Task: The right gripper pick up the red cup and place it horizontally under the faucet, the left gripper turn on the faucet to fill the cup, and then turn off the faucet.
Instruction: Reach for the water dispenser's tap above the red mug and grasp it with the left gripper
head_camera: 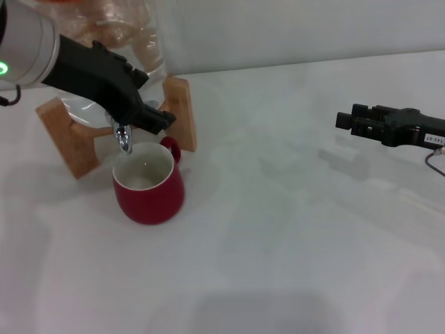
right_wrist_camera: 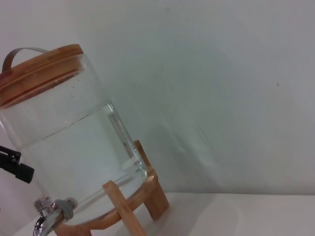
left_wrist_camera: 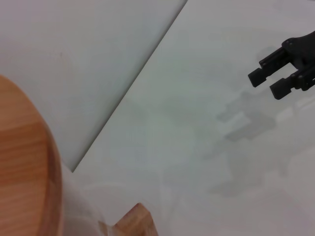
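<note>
Both arms split the job: the left gripper (head_camera: 156,118) sits at the faucet (head_camera: 123,138), grip unclear, above the upright red cup (head_camera: 148,184), while the right gripper (head_camera: 345,120) waits open and empty, well apart.

Bare white lab tabletop (head_camera: 292,264), wall (right_wrist_camera: 221,73)

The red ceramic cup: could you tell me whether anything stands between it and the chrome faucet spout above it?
Nothing visible does. The squat red ceramic cup stands upright on the white table, its open mouth directly beneath the small chrome faucet. The left claw is at the faucet; the right claw is off to the right.
</note>
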Motion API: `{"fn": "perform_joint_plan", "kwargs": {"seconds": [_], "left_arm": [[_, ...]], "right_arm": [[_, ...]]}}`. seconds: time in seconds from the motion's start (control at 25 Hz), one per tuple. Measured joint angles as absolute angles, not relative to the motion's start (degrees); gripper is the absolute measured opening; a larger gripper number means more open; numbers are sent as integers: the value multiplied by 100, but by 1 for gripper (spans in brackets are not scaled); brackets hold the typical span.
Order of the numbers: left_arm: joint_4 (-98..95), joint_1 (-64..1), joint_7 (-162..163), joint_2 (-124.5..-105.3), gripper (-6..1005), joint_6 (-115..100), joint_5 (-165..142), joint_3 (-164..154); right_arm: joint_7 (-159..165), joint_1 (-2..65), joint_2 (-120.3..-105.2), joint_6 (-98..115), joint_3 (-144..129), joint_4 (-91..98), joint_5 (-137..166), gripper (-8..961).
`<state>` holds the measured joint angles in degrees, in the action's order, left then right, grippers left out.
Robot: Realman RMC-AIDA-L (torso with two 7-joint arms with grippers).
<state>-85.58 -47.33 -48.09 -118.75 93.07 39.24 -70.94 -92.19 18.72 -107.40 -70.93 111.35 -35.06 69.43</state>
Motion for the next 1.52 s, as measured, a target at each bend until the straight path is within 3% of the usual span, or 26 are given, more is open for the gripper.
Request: {"fn": "perform_joint_plan", "kwargs": {"seconds": [0.56, 1.52], "left_arm": [[-7670, -5132, -5124, -11878, 798, 9001, 3829, -6958], [-7272, -5151, -5254, -11899, 798, 8915, 3829, -6993]], "right_arm": [[-9219, 1860, -10740, -7080, 11135, -3498, 6943, 602], [-9229, 1747, -10740, -7091, 11135, -3498, 6943, 602]]}}
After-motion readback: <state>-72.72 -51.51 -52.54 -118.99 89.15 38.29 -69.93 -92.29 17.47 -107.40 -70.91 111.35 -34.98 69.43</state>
